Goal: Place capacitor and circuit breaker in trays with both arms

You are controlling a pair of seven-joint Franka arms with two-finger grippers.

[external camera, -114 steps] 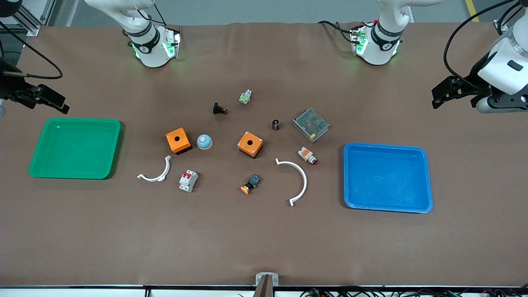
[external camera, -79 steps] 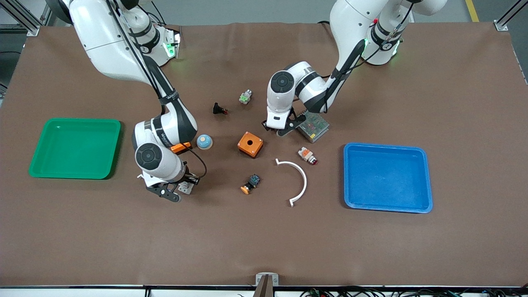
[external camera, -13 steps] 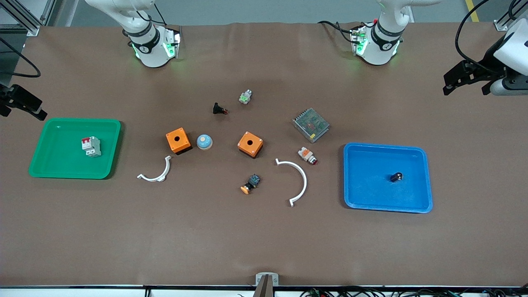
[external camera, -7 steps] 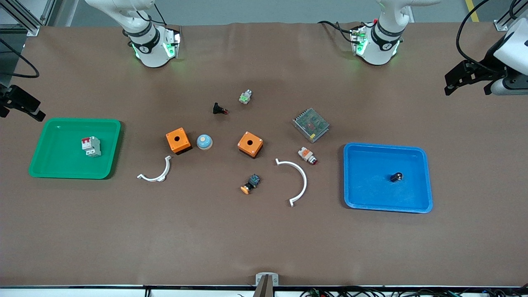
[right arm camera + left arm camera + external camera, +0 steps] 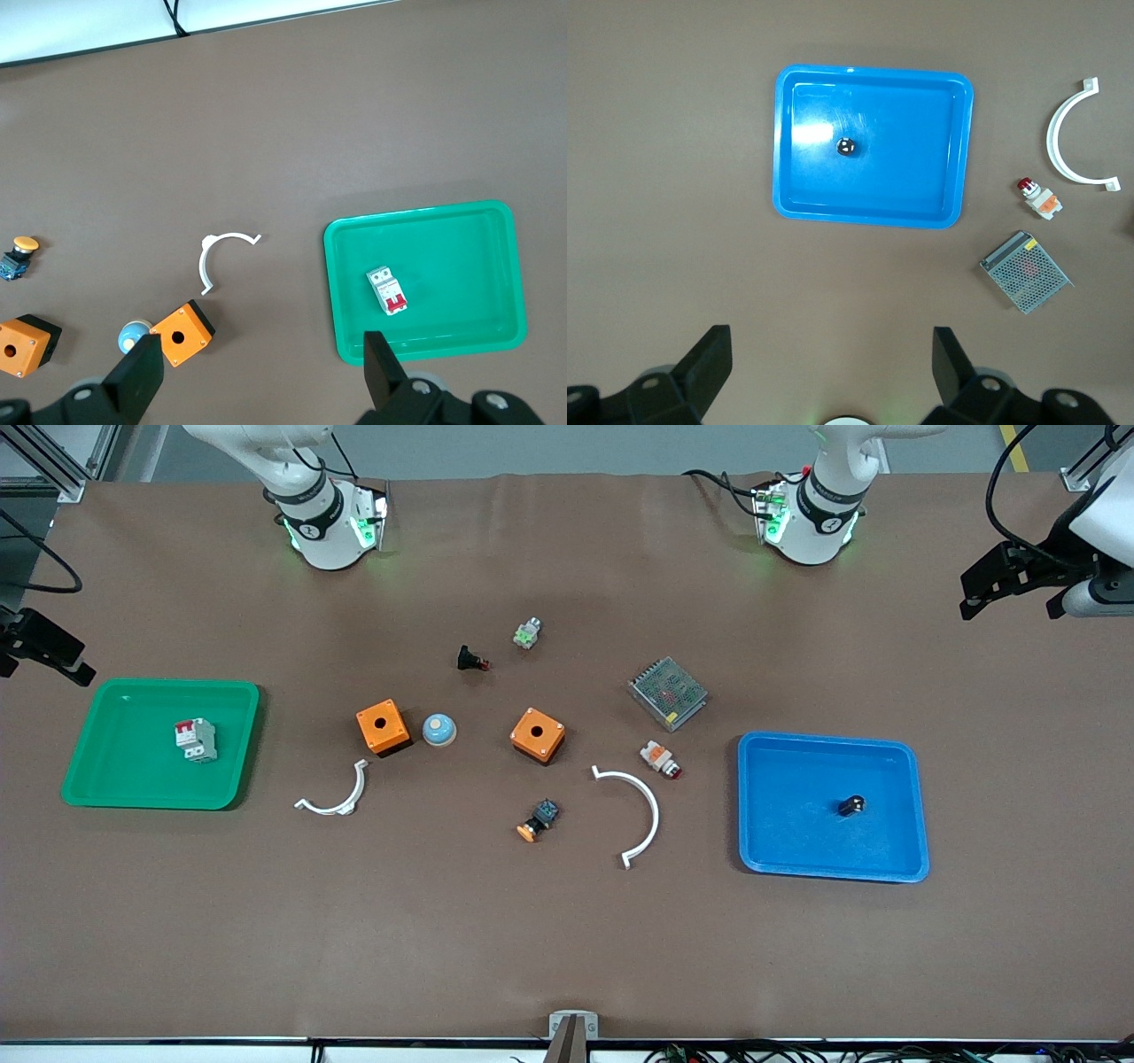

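Observation:
The capacitor (image 5: pixel 851 805), a tiny black cylinder, lies on its side in the blue tray (image 5: pixel 886 779); it also shows in the left wrist view (image 5: pixel 846 146). The circuit breaker (image 5: pixel 196 740), white-grey with red levers, lies in the green tray (image 5: pixel 115 779) and shows in the right wrist view (image 5: pixel 389 290). My left gripper (image 5: pixel 1010 607) is open and empty, high at the left arm's end of the table, apart from the blue tray (image 5: pixel 868 190). My right gripper (image 5: pixel 44 666) is open and empty, high at the right arm's end, beside the green tray (image 5: pixel 461 266).
Between the trays lie two orange boxes (image 5: pixel 383 726) (image 5: pixel 537 734), a blue dome (image 5: pixel 438 729), two white arcs (image 5: pixel 337 802) (image 5: pixel 642 806), a metal mesh box (image 5: pixel 668 693), a white-and-orange button (image 5: pixel 660 759), a black push-button (image 5: pixel 472 659) and a yellow-capped button (image 5: pixel 538 820).
The breaker went from the table into the green tray and the capacitor into the blue tray. Both arms have drawn back; in the last second the left gripper rose slightly.

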